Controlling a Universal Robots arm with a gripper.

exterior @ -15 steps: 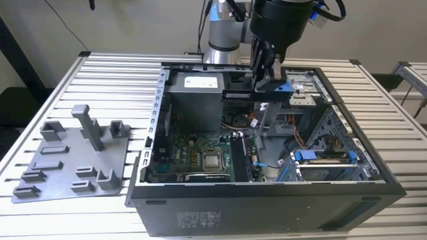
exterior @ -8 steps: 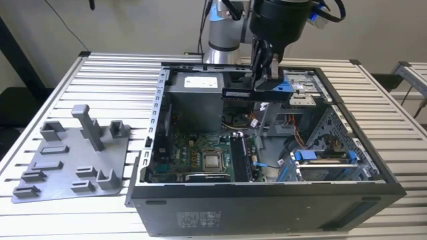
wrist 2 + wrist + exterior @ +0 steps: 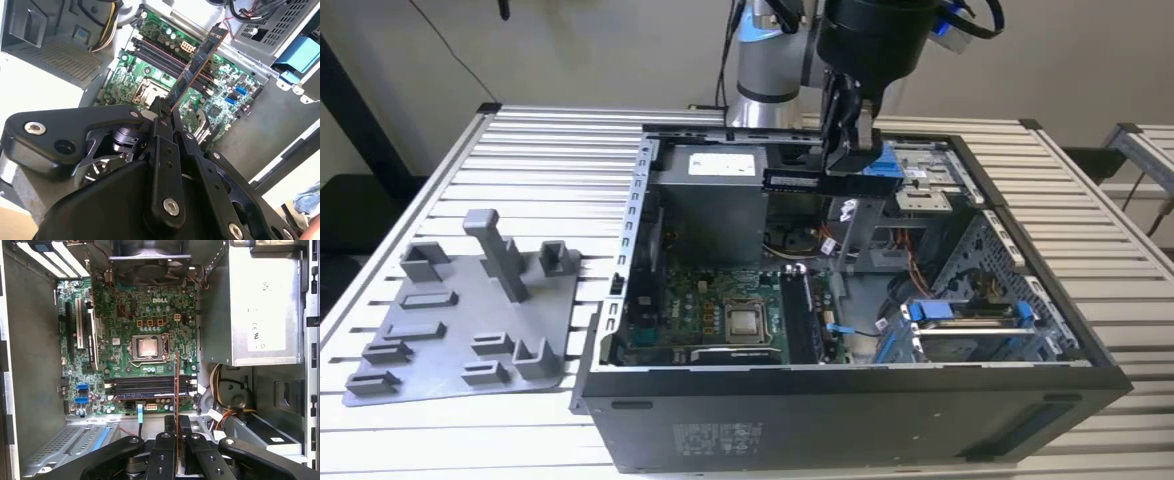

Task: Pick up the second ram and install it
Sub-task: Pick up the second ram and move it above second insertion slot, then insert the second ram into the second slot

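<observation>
Tool closed on the second ram, carried above the open computer case that stands on the slatted worktop. In the exterior view the stick juts out from the fingers on both sides, level and clear of everything inside the case, over the gap beside the grey power supply. In the second wrist view the two black fingers pinch the stick near its middle, and its row of chips runs away from the tool over the motherboard. In the first wrist view the stick is seen edge-on as a thin line rising from the fingertips, crossing the bank of memory slots that lies just beside the processor socket.

Step in hand: transport. The pick-up appears done, the grey plastic tray lies well apart on the worktop, and the stick is not yet in a slot.

Requirement of the insertion, as judged: the stick lies across the slots rather than along them, so seating calls for a turn that brings its long edge parallel to a free slot, a centred approach between the slot's end latches, and a straight press without tilt. Whether any slot is already filled cannot be told.
</observation>
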